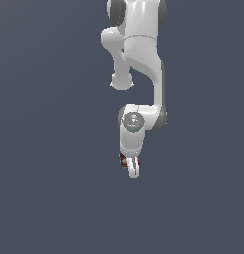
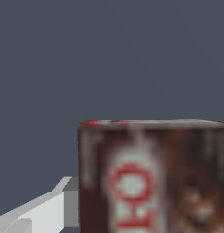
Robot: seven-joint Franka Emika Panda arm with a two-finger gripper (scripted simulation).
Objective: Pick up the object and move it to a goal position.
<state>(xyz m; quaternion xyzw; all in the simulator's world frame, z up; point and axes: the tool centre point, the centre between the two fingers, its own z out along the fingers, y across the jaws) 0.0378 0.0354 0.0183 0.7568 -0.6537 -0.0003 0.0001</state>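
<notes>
Filling much of the wrist view, the box point(image 2: 152, 177) sits right against the camera, its dark-brown face and red-and-white label blurred by closeness, with one pale finger point(image 2: 38, 211) of the gripper showing beside it. Its nearness to the wrist camera suggests it is held between the jaws, and the exterior view agrees: a scrap of dark red and brown, the box point(image 1: 123, 159), shows at the gripper point(image 1: 132, 167), just under the wrist of the arm point(image 1: 139, 54), with white fingertips poking out below it. So the gripper reads as closed narrowly on the box — though the contact itself is too small and blurred to confirm. Whether the box is off the counter point(image 1: 44, 198) I cannot tell; the surface is one flat grey-blue with no shadow or edge to judge height by. No goal marker appears in either view, so how close the box is to its target cannot be read. My judgement: the grasp looks done, the lift perhaps begun, and the carry to the goal — plus any holding there — is what remains.
</notes>
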